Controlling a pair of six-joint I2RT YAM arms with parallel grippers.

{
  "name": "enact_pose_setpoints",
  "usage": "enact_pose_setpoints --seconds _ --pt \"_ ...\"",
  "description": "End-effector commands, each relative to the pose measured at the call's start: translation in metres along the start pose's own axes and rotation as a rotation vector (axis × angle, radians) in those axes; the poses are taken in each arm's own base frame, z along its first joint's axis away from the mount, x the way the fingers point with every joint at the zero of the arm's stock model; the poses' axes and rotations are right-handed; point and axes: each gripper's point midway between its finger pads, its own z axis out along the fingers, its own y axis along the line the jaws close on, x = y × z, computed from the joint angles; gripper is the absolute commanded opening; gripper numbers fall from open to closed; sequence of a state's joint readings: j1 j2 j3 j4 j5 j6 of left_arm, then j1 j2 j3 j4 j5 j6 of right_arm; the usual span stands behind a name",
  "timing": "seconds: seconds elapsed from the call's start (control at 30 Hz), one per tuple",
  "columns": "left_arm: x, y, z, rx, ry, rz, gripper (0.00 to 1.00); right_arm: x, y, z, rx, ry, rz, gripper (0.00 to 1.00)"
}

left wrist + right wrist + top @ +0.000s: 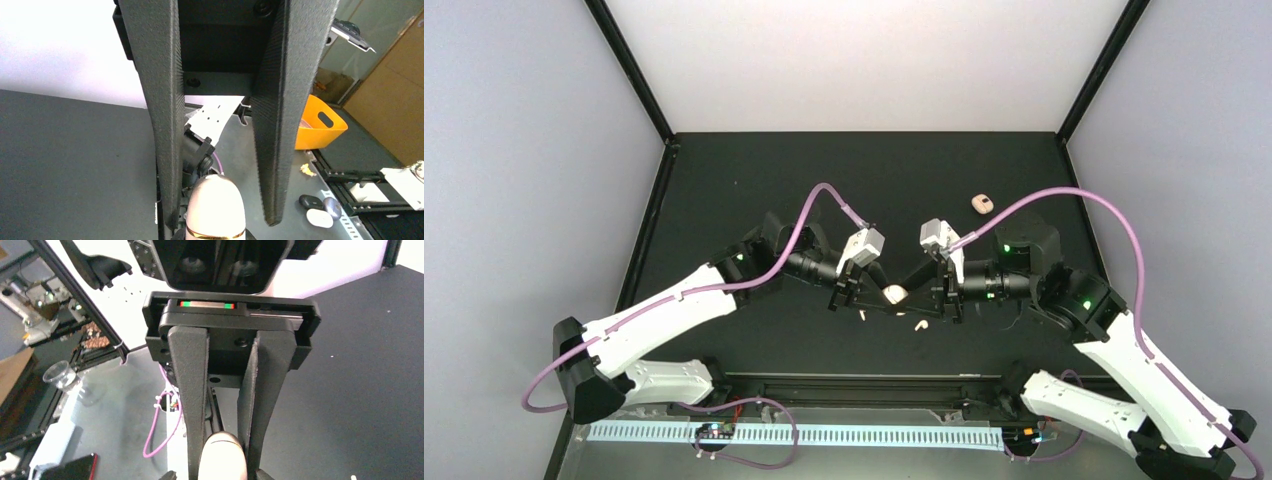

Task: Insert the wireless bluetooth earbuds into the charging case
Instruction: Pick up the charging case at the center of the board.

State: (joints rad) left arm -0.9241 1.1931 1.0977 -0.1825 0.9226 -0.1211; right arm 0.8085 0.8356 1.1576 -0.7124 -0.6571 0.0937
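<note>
A cream charging case [894, 294] is held above the black table between both grippers. My right gripper [911, 300] is shut on it; in the right wrist view the case [223, 460] is pinched between both fingers of the gripper [223, 440]. My left gripper [871, 300] is open, its fingers astride the case without clamping it. In the left wrist view the case [216, 207] shows a gold band, with a gap to the right finger of the gripper [220, 220]. Two tiny cream earbuds lie on the table just below, one [862, 315] at left and one [917, 323] at right. Other earbuds are out of view.
A second small pinkish case [981, 203] lies at the back right of the table [754, 180]. Grey walls and black frame posts close the sides. Off the table, the left wrist view shows an orange bin [320, 125] and small pebble-like items [320, 210].
</note>
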Motion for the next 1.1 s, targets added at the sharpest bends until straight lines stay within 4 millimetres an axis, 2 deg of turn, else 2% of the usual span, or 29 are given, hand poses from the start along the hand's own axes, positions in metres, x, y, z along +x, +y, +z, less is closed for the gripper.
enact_pose_setpoints --seconds 0.0,0.23,0.37,0.43,0.53,0.67,0.83,0.93,1.07 --pt "-0.011 -0.004 -0.006 -0.017 -0.044 0.05 0.01 -0.009 -0.003 -0.006 0.051 -0.05 -0.028 0.41" --pt "-0.014 -0.007 -0.018 -0.089 -0.077 0.125 0.02 -0.029 -0.025 -0.026 0.241 -0.162 -0.042 0.58" --pt "-0.017 -0.001 -0.03 -0.196 -0.138 0.201 0.01 -0.041 -0.026 -0.037 0.283 -0.241 -0.051 0.72" --pt "-0.024 0.006 -0.041 -0.286 -0.194 0.245 0.02 -0.046 -0.025 -0.039 0.285 -0.259 -0.06 0.76" --pt "-0.032 0.015 -0.058 -0.419 -0.269 0.312 0.01 -0.051 -0.029 -0.037 0.304 -0.259 -0.079 0.78" --pt "-0.028 0.031 -0.075 -0.539 -0.313 0.348 0.02 -0.065 -0.035 -0.033 0.342 -0.285 -0.11 0.78" --pt "-0.016 0.048 -0.096 -0.527 -0.369 0.265 0.01 -0.08 -0.047 -0.023 0.421 -0.335 -0.127 0.81" --pt "-0.01 0.055 -0.114 -0.541 -0.417 0.232 0.02 -0.078 -0.061 -0.017 0.454 -0.376 -0.087 0.83" --pt "-0.007 0.051 -0.116 -0.52 -0.409 0.236 0.02 -0.07 -0.066 -0.008 0.45 -0.369 -0.089 0.86"
